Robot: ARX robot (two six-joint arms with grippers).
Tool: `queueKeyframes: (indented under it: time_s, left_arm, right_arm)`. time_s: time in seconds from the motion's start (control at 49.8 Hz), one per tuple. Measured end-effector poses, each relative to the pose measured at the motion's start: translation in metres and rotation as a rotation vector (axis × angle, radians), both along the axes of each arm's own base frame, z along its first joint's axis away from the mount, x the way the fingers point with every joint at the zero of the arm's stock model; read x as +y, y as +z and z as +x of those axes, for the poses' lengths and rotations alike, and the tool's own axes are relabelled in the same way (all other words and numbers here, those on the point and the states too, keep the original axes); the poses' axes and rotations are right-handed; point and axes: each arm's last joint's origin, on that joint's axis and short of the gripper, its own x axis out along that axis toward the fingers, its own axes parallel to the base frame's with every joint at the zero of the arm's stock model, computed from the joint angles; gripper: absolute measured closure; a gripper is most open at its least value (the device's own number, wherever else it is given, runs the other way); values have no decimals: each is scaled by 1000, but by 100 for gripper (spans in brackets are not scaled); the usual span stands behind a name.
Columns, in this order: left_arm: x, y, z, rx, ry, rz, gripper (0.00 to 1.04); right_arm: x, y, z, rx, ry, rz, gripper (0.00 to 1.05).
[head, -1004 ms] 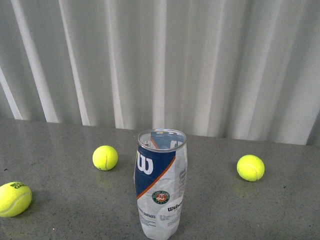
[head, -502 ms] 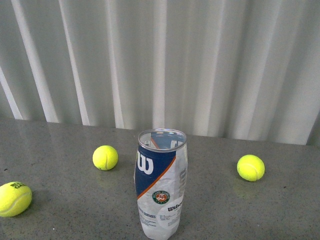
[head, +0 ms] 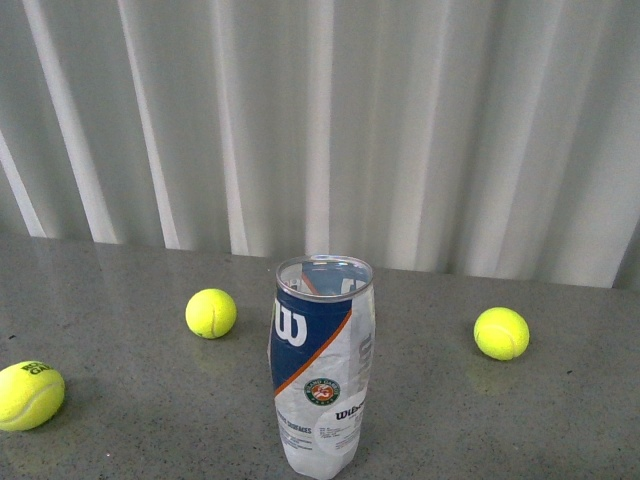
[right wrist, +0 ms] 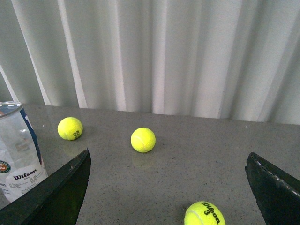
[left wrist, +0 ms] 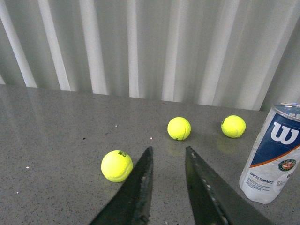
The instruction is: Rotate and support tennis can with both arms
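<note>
The tennis can (head: 322, 365) stands upright on the grey table (head: 120, 430) near the front middle, its top open and its clear wall dented. It has a navy W label, an orange stripe and a round logo. Neither arm shows in the front view. In the left wrist view my left gripper (left wrist: 169, 150) is open and empty, with the can (left wrist: 274, 159) off to one side and apart from it. In the right wrist view my right gripper (right wrist: 168, 154) is wide open and empty, and the can (right wrist: 18, 150) stands beside one finger (right wrist: 65, 192).
Four yellow-green tennis balls lie on the table: one left of the can (head: 211, 313), one right of it (head: 501, 333), one at the far left edge (head: 30, 395), one seen only in the right wrist view. A ball (left wrist: 116, 166) lies beside the left fingers. A ball (right wrist: 205, 214) lies between the right fingers. A white curtain (head: 400, 130) hangs behind.
</note>
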Motion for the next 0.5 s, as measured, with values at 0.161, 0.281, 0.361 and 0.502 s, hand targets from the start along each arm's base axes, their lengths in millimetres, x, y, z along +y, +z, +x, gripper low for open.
queueKeyframes:
  time_s: [0.161,0.281,0.361,0.502]
  left_arm:
    - [0,0,0,0,0,0,52]
    - [0,0,0,0,0,0,32]
    - [0,0,0,0,0,0,16]
    - [0,0,0,0,0,0,7]
  right_arm:
    - [0,0,0,0,0,0,7]
    - [0,0,0,0,0,0,7]
    - [0,0,0,0,0,0,7]
    - [0,0,0,0,0,0,7]
